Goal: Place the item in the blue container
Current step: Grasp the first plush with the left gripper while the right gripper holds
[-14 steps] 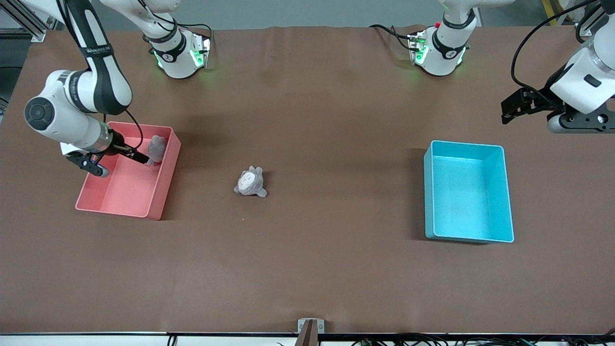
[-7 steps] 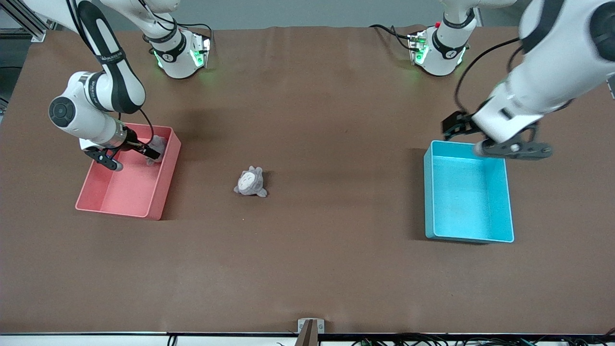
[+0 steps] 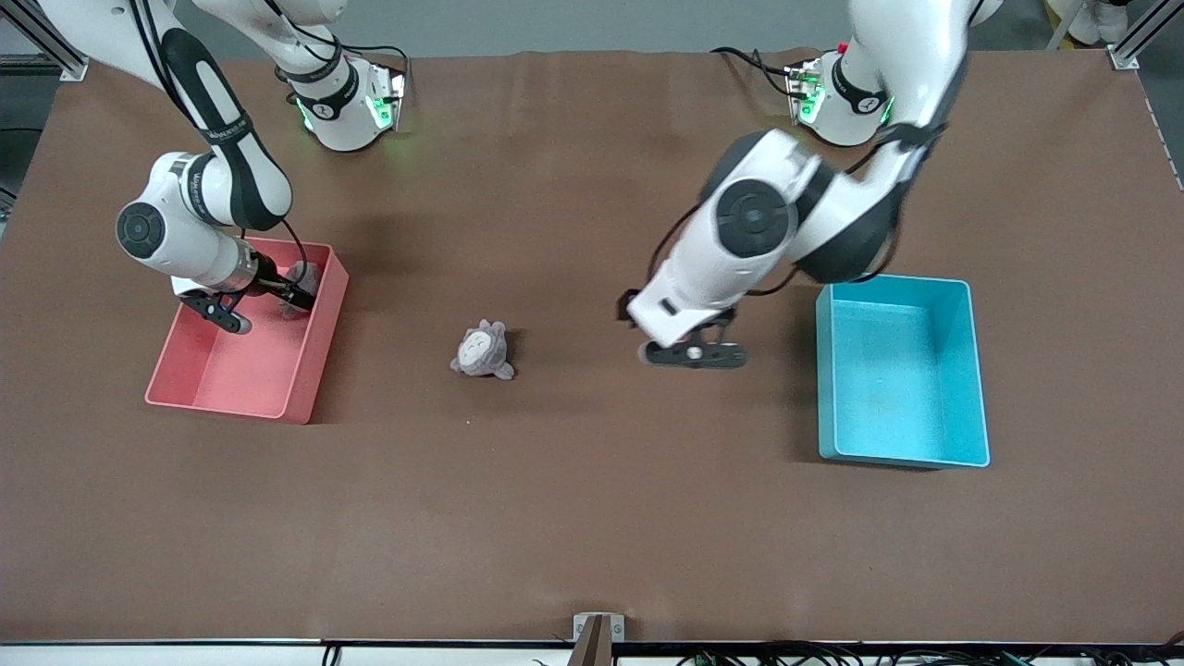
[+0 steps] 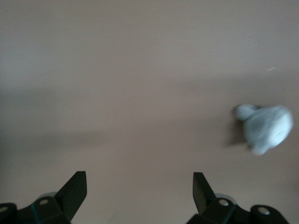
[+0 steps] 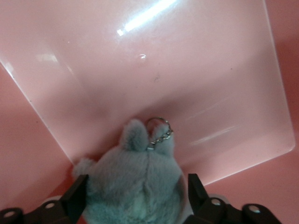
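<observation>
The blue container (image 3: 902,379) stands empty toward the left arm's end of the table. A grey plush toy (image 3: 481,351) (image 4: 267,128) lies on the bare table mid-way along it. My left gripper (image 3: 692,354) (image 4: 140,184) hangs open over the table between that toy and the blue container, holding nothing. A second grey plush (image 3: 303,275) (image 5: 135,172) with a small key chain sits in the pink bin (image 3: 314,370) (image 5: 163,70). My right gripper (image 3: 298,291) (image 5: 138,186) is open, one finger on each side of this plush.
The pink bin stands toward the right arm's end of the table, the plush in its corner farthest from the front camera. Brown table cover runs under everything. A small metal bracket (image 3: 598,629) sits at the table's near edge.
The left arm swung from its end of the table, over the blue container's rim, to above the table beside the loose plush. The right gripper shifted closer around the plush in the pink bin.
</observation>
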### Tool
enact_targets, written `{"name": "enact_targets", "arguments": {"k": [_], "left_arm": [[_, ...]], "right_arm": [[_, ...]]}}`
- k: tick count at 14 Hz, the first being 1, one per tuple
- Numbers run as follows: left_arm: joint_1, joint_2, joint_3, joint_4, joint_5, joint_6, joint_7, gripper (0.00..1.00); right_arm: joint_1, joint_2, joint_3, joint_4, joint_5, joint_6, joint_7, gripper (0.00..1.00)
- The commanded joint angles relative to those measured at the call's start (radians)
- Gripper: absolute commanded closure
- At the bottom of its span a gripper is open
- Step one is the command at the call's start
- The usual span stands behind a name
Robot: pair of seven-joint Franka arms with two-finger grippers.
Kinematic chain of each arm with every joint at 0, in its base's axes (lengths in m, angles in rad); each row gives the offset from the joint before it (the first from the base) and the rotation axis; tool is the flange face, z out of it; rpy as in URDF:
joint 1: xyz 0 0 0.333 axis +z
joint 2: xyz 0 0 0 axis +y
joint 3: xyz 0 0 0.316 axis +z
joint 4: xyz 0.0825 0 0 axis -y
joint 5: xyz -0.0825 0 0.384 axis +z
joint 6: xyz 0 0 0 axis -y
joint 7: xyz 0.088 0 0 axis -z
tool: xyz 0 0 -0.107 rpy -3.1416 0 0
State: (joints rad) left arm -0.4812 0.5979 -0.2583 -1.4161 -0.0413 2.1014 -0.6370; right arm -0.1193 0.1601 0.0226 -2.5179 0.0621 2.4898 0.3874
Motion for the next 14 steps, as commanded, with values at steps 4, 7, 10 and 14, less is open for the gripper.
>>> {"name": "enact_targets", "arguments": {"k": [4, 7, 10, 14], "left_arm": [[-0.147, 0.284, 0.005, 0.068, -0.02, 0.542, -0.145, 0.03], [-0.212, 0.391, 0.005, 0.078, -0.02, 0.826, -0.258, 0.06], [-0.27, 0.477, 0.011, 0.175, -0.02, 0.894, -0.361, 0.1], [-0.292, 0.522, 0.022, 0.186, -0.019, 0.948, -0.363, 0.19]], "right_arm": [[-0.022, -0.017, 0.014, -0.012, 0.021, 0.0, -0.036, 1.0], [-0.022, -0.025, 0.013, -0.006, 0.021, -0.009, -0.054, 1.0], [-0.043, -0.053, 0.011, 0.08, 0.021, -0.157, -0.123, 1.0], [-0.065, -0.042, 0.008, 0.412, 0.009, -0.553, -0.177, 1.0]]}}
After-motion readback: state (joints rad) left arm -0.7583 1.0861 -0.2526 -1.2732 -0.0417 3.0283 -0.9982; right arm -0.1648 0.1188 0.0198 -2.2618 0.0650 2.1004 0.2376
